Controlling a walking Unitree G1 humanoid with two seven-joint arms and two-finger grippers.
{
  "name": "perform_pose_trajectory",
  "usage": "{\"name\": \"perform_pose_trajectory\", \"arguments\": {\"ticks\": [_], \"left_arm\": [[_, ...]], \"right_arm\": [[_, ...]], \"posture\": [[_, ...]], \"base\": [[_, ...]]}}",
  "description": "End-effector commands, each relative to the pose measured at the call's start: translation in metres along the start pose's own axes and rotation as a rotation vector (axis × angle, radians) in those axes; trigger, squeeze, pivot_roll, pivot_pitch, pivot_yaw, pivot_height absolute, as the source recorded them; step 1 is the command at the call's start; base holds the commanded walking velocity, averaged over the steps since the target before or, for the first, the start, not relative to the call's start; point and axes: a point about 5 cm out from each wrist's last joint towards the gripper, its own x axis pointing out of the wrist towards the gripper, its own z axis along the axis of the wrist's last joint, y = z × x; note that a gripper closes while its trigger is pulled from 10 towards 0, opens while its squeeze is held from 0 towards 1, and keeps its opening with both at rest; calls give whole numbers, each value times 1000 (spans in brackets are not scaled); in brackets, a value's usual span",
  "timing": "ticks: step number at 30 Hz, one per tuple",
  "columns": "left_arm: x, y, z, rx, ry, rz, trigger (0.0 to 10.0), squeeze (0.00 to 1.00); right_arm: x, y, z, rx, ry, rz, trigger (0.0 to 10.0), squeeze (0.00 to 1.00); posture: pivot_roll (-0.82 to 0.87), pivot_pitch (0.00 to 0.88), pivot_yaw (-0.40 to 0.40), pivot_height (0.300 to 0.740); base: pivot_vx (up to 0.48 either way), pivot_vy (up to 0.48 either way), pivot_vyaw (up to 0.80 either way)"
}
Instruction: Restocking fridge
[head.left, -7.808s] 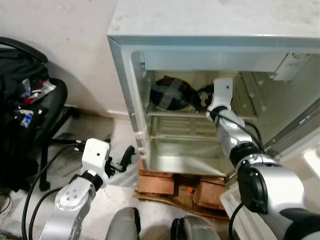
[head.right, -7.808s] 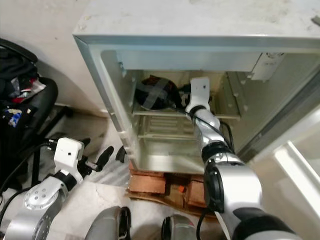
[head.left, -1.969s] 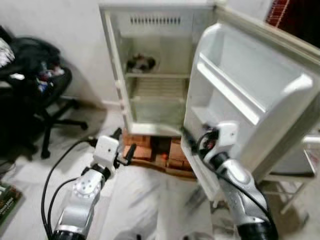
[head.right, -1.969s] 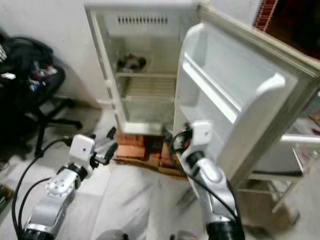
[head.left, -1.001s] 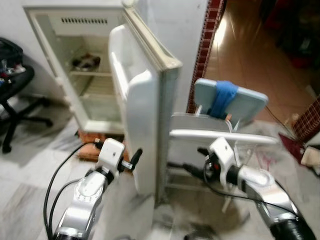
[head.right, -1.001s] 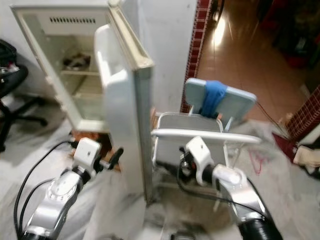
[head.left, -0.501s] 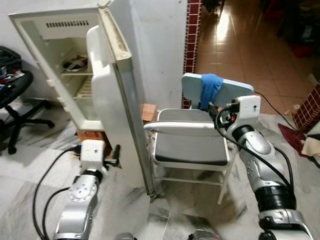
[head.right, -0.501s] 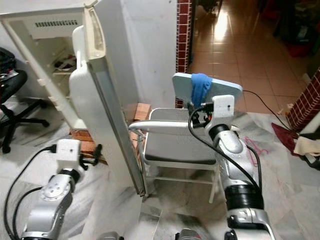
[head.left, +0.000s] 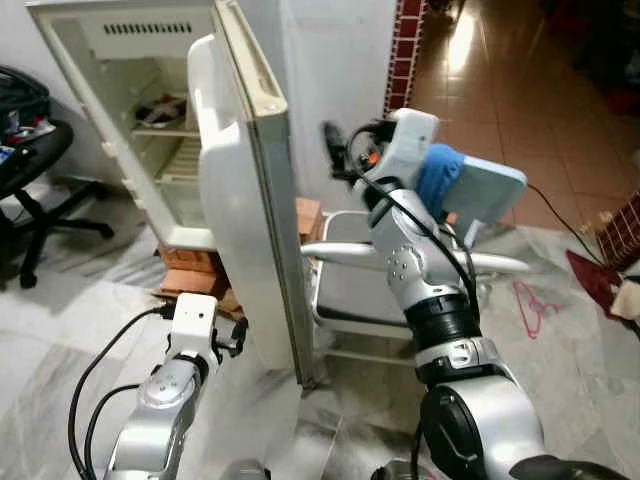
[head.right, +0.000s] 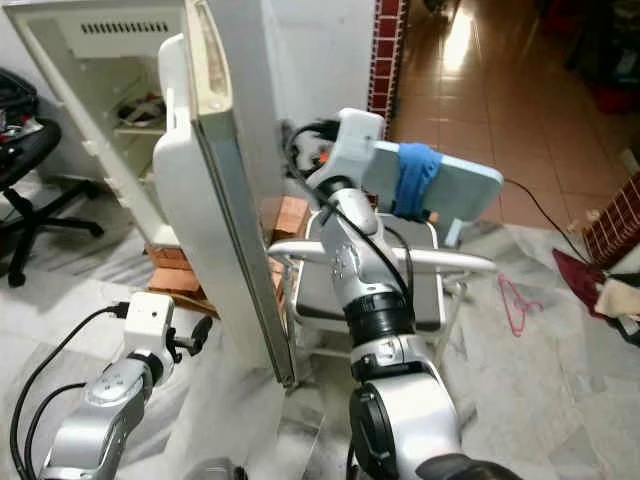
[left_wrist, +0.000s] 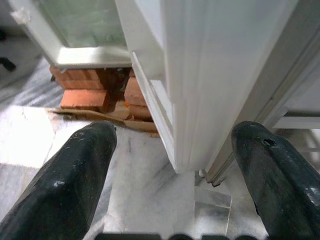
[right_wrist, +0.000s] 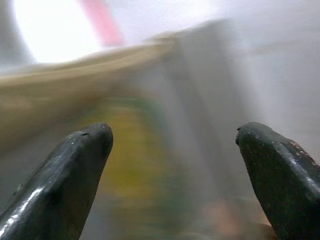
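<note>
Open fridge door (head.left: 235, 190), folding chair (head.left: 480, 200) behind, bricks (head.left: 185, 270) beneath

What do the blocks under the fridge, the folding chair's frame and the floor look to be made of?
Blocks under the fridge: reddish, rough, likely clay brick. Folding chair frame: pale grey tube with a slight sheen, probably painted metal. Floor: grey-veined, polished, apparently marble or marble-look tile.

One fridge (head.left: 130, 150) at far left, with one open door (head.left: 240, 200). One folding chair (head.left: 480, 265) at right, with one blue cloth (head.left: 438, 175) on its back. One office chair (head.left: 30, 170) at far left. Several bricks (head.left: 190, 275) under fridge. One pink hanger (head.left: 535, 305) on floor at right.
</note>
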Motion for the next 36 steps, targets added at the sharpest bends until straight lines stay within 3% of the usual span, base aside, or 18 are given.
{"name": "perform_pose_trajectory", "arguments": {"ticks": [1, 2, 3, 7, 8, 10, 13, 14, 16, 21, 23, 25, 29, 36], "left_arm": [[0, 6, 4, -4, -7, 23, 10000, 0], [1, 7, 5, -7, -4, 28, 10000, 0], [3, 8, 6, -7, -2, 27, 10000, 0], [4, 7, 6, 4, 0, 11, 10000, 0], [5, 7, 6, 1, 1, 7, 10000, 0], [5, 8, 6, 0, 2, 5, 10000, 0], [7, 7, 8, 4, -1, -5, 10000, 0], [7, 7, 8, 4, -1, -5, 10000, 0], [7, 6, 9, 12, -8, -10, 10000, 0], [8, 8, 18, 49, -81, -6, 10000, 0], [8, 8, 19, 54, -90, -5, 10000, 0], [8, 10, 23, 92, -106, 6, 10000, 0], [7, 11, 25, 138, -122, 4, 10000, 0], [11, -4, 25, 199, -167, -64, 10000, 0]], "right_arm": [[5, 55, -5, 151, 2, 250, 10000, 0], [-14, 81, -13, 166, 77, 514, 10000, 0], [-25, 74, -26, 112, 121, 526, 10000, 0], [-29, 44, -41, 78, 167, 398, 10000, 0], [-32, 28, -46, 26, 187, 332, 10000, 0], [-34, 22, -48, 10, 195, 306, 10000, 0], [-46, -23, -52, -116, 208, 72, 10000, 0], [-46, -23, -52, -116, 208, 72, 10000, 0], [-61, -46, -49, -148, 215, -43, 10000, 0], [-93, -84, -46, -228, 210, -214, 10000, 0], [-97, -87, -46, -230, 209, -231, 10000, 0], [-113, -97, -45, -257, 178, -292, 10000, 0], [-125, -99, -46, -317, 167, -325, 10000, 0], [-140, -97, -62, -318, 191, -370, 10000, 0]], "posture": [[96, 0, 31, 740], [90, 0, 33, 740], [86, 0, 36, 740], [80, 0, 45, 740], [73, 0, 50, 740], [73, 0, 50, 740], [60, 0, 58, 740], [60, 0, 58, 740], [57, 0, 56, 740], [53, 0, 56, 740], [53, 0, 56, 740], [48, 0, 61, 740], [30, 0, 71, 740], [23, 0, 62, 740]], "base": [[0, 0, 0], [0, 0, 0], [0, 0, 0], [0, 0, 0], [0, 0, 0], [0, 0, 0], [0, 0, 0], [0, 0, 0], [0, 0, 0], [0, 0, 0], [0, 0, 0], [0, 0, 0], [0, 85, 0], [0, 443, 0]]}}
